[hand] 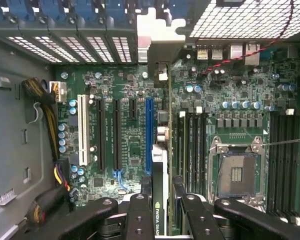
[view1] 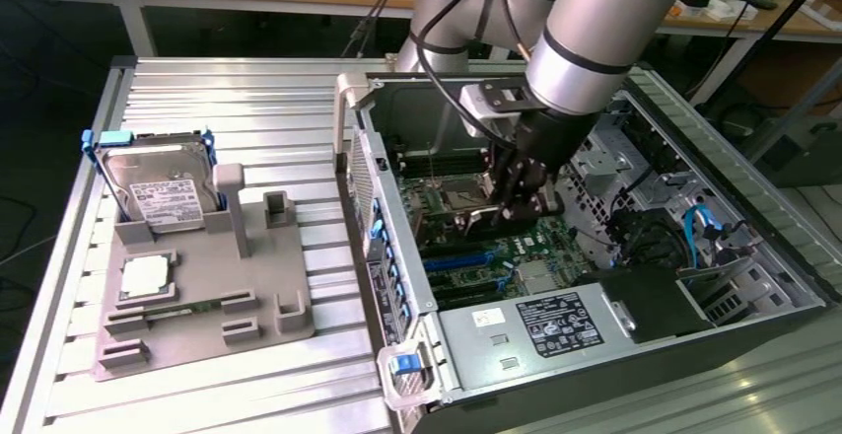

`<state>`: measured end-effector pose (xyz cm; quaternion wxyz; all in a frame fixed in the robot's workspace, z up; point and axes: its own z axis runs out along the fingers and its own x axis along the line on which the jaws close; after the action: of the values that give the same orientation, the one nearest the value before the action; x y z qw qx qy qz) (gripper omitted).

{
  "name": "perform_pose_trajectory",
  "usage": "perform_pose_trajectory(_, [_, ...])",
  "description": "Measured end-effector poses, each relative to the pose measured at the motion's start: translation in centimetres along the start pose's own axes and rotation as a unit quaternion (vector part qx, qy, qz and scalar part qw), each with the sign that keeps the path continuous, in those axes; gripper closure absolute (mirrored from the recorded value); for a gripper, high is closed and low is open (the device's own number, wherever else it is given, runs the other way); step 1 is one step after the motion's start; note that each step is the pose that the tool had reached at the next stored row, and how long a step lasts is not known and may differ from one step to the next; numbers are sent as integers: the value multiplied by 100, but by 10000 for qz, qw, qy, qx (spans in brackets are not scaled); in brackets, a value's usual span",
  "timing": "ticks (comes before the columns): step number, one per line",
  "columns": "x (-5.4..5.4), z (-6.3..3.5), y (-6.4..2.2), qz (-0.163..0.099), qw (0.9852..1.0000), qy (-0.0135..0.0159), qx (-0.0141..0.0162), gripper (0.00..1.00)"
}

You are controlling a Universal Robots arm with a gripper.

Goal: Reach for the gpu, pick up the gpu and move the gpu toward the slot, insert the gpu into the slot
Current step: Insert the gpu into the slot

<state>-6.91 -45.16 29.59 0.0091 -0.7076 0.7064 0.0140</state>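
Hand point(view1: 520, 197) inside the open case, clamped on the gpu point(hand: 160, 170), card held edge-down and parallel to the blue slot point(hand: 149, 135) so its edge lines up; hovering just beside, seemingly unseated, at slot's 1 o'clock in the exterior view.

Exterior view: bright, even light on the ribbed counter point(view1: 211, 89). A soft highlight runs along the arm point(view1: 598, 30), which shades the case point(view1: 358, 173) interior.

Wrist view: motherboard point(hand: 130, 150) evenly lit; vent grille point(hand: 240, 17) glares white; pincer point(hand: 162, 200), clamped on the gpu point(hand: 160, 170), is dark.
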Motion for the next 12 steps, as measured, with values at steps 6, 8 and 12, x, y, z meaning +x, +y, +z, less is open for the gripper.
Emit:
perform_pose_trajectory(6, [40, 28, 63, -1, 10000, -6, -21, 73])
perform_pose_trajectory(8, [142, 39, 75, 2, 10000, -7, -75, 73])
perform_pose_trajectory(12, [143, 66, 134, 18, 9999, -7, -166, 73])
